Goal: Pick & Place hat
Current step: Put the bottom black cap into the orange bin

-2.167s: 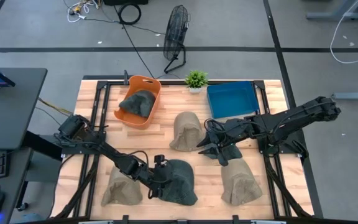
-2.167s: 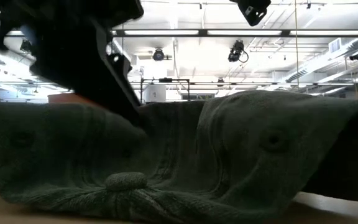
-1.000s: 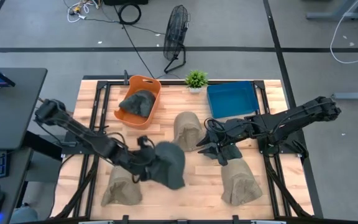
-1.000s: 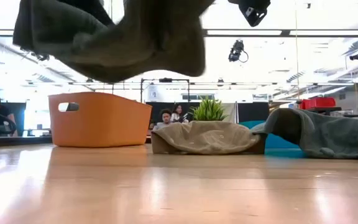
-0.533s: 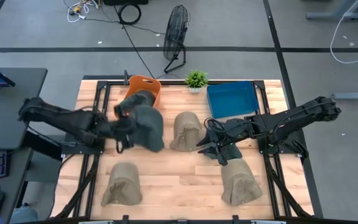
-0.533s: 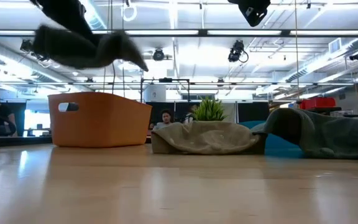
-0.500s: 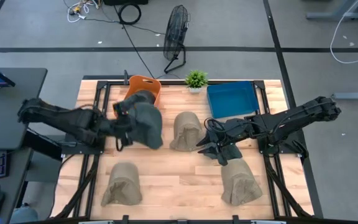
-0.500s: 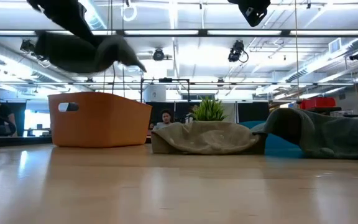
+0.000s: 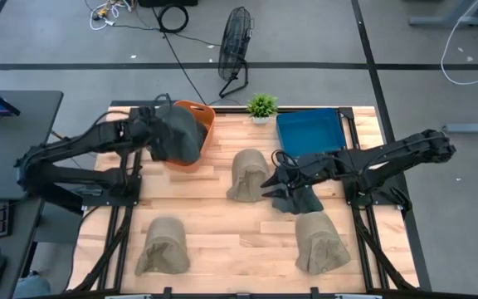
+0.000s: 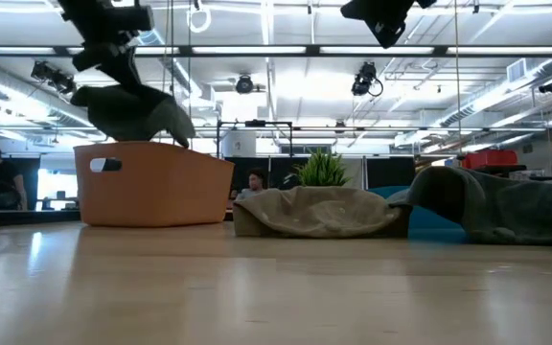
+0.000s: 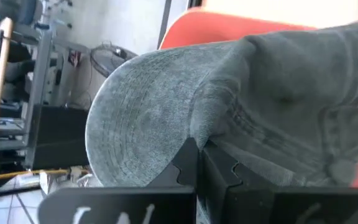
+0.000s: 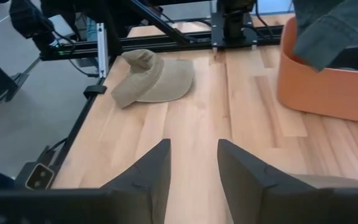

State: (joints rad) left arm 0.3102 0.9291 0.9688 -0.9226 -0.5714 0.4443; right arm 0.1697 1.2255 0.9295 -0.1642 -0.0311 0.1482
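Note:
A dark grey hat [image 9: 181, 137] hangs over the orange bin [image 9: 207, 120] at the table's far left, with my left gripper [image 11: 201, 163] shut on it. In the low view the hat [image 10: 132, 110] droops just above the bin's rim [image 10: 151, 149]. My right gripper [image 12: 193, 168] stands open in the air at mid table, nothing between its fingers. It is beside a tan hat [image 9: 250, 174] and above another dark grey hat [image 9: 305, 201] that lies on the table. My left gripper pinches a fold of the hat's cloth [image 11: 211, 134] between its two fingers, where the crown meets the brim [image 11: 135, 118]. The fingers come from above and from the table's left. The hat hangs slack below them, clear of the table; whether it touches the bin I cannot tell.
Two more tan hats lie near the front edge, one on the left [image 9: 163, 245] and one on the right [image 9: 320, 241]. A blue bin [image 9: 309, 131] and a small potted plant [image 9: 261, 105] stand at the far edge. Bare wood lies between the front hats.
My left gripper has carried the dark grey hat from the middle of the table toward the far edge and the left, ending over the orange bin. The hat stays lifted clear and has swung as it went. It now droops close to the bin's rim.

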